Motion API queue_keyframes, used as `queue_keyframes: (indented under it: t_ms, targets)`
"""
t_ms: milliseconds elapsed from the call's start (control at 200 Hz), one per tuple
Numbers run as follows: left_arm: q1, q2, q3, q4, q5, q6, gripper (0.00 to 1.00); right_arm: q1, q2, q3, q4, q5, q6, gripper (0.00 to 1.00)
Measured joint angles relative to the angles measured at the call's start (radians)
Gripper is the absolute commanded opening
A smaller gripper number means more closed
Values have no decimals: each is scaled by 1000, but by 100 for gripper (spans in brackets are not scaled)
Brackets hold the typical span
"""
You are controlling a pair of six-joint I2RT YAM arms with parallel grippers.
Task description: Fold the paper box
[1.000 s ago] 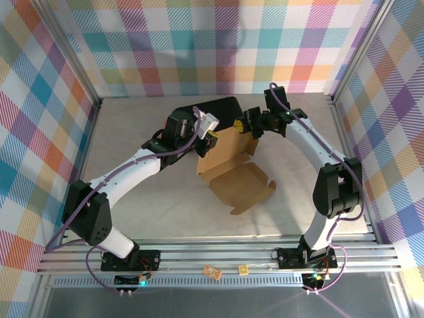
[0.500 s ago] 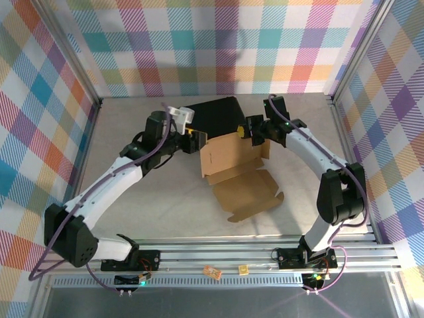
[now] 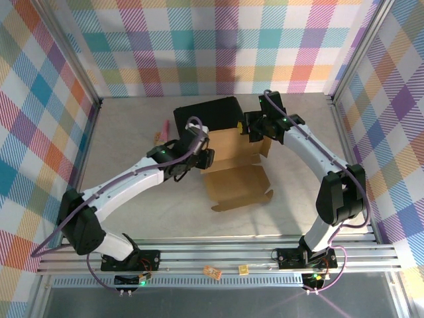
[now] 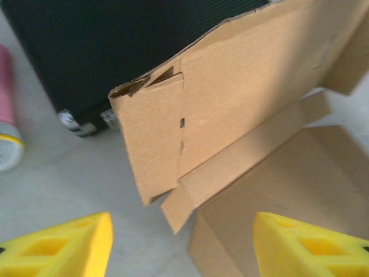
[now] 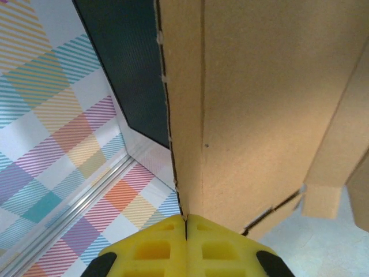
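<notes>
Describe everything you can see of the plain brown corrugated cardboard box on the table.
The plain brown corrugated cardboard box is a die-cut sheet, only partly folded. One large panel lies flat on the pale table, small tabs at its edges. A second panel stands raised behind it, side flap bent, before the black case. The right gripper is shut on the raised panel's edge; the open left gripper faces it without touching.

Your left gripper point(image 3: 206, 158) sits open near, but clear of, the left edge of the box point(image 3: 237, 179), by its raised panel. Your right gripper point(image 3: 250, 130) meets that panel's far right corner. The box's flat part lies between the two grippers, nearer the bases. Just beyond both is a black case point(image 3: 202, 112). Well left of your left gripper, a small pink object point(image 3: 162, 127) lies on the table point(image 3: 132, 126).
</notes>
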Motion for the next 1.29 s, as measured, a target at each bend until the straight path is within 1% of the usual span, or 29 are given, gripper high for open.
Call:
queue_keyframes:
  t_ms: [110, 170, 205, 355, 455, 530, 685, 775, 885, 965, 1030, 1115, 1200, 1235, 1295]
  targets:
    - [-55, 90, 24, 21, -206, 36, 74, 0, 0, 9, -20, 2, 3, 0]
    - [-68, 153, 46, 51, -294, 60, 78, 0, 0, 13, -29, 2, 4, 0]
    - [-69, 184, 54, 72, -333, 73, 78, 0, 0, 13, -34, 2, 5, 0]
    - [-61, 275, 87, 133, -430, 111, 79, 0, 0, 13, -52, 2, 10, 0]
    - [-48, 312, 115, 152, -472, 111, 74, 0, 0, 16, -67, 2, 10, 0]
    - [-22, 321, 121, 163, -488, 105, 70, 0, 0, 19, -76, 2, 10, 0]
    - [38, 339, 126, 177, -489, 98, 49, -2, 0, 19, -86, -1, 10, 0]
    - [58, 346, 126, 181, -491, 93, 44, -8, 0, 19, -94, 2, 10, 0]
    - [67, 335, 114, 189, -488, 94, 36, -17, 0, 20, -101, 3, 10, 0]
    - [74, 301, 80, 187, -471, 89, 34, -25, 1, 21, -103, 3, 10, 0]
    - [91, 257, 40, 188, -444, 89, 31, -33, 3, 23, -105, 5, 10, 0]
    - [132, 195, -14, 188, -368, 97, 21, -40, 6, 24, -107, 6, 10, 0]
    - [173, 136, -60, 199, -267, 102, 21, -41, 9, 24, -108, 2, 7, 0]
    - [190, 108, -79, 203, -217, 102, 27, -42, 10, 24, -108, 1, 6, 0]
    - [211, 64, -93, 183, -128, 75, 40, -42, 10, 24, -106, 2, 5, 0]
